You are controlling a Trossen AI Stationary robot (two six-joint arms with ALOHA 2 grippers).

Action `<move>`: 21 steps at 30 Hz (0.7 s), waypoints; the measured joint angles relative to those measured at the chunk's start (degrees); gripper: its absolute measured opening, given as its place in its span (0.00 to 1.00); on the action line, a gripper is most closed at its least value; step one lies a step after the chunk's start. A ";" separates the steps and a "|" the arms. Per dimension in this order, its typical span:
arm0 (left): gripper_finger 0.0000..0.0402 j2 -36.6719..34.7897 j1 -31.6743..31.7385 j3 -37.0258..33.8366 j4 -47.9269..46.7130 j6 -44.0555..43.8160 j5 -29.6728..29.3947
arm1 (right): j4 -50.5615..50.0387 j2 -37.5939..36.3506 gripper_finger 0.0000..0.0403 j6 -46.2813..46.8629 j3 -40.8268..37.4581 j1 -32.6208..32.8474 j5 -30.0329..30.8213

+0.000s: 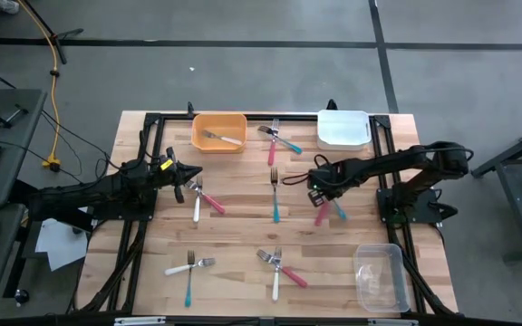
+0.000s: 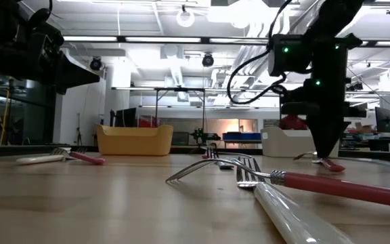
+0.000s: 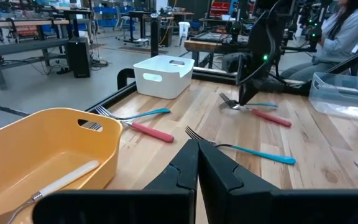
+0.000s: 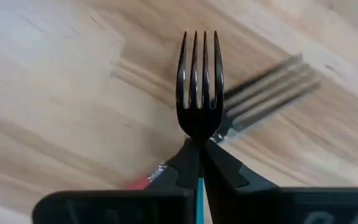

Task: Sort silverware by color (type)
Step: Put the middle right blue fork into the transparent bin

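Teal fork (image 4: 198, 87) handle behind right hand (image 4: 199, 163)

Robotics lab, workbenches (image 3: 17, 31), computer tower (image 3: 78, 57), ceiling strip lights (image 2: 147, 39), seated person (image 3: 344, 34)

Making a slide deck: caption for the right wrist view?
Right gripper shut on a blue-handled fork, tines up, above the wooden table.

Light wood-slat table (image 1: 243, 226), black frame; orange bin (image 1: 219, 132), white bin (image 1: 343, 129), clear tub (image 1: 379, 275); scattered forks (image 1: 275, 194) in white, pink, teal
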 joint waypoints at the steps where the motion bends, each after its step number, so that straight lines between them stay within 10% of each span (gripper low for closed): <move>1: 0.00 0.00 0.00 0.00 -0.01 0.04 0.00 | 0.01 -1.08 0.01 0.08 0.69 0.02 -0.04; 10: 0.00 0.00 0.00 0.00 0.00 0.03 0.00 | -7.87 -7.70 0.01 7.58 6.58 5.96 -3.94; 21: 0.00 0.00 0.00 0.00 0.00 0.02 0.00 | -17.38 -8.60 0.01 35.46 21.07 28.84 -10.44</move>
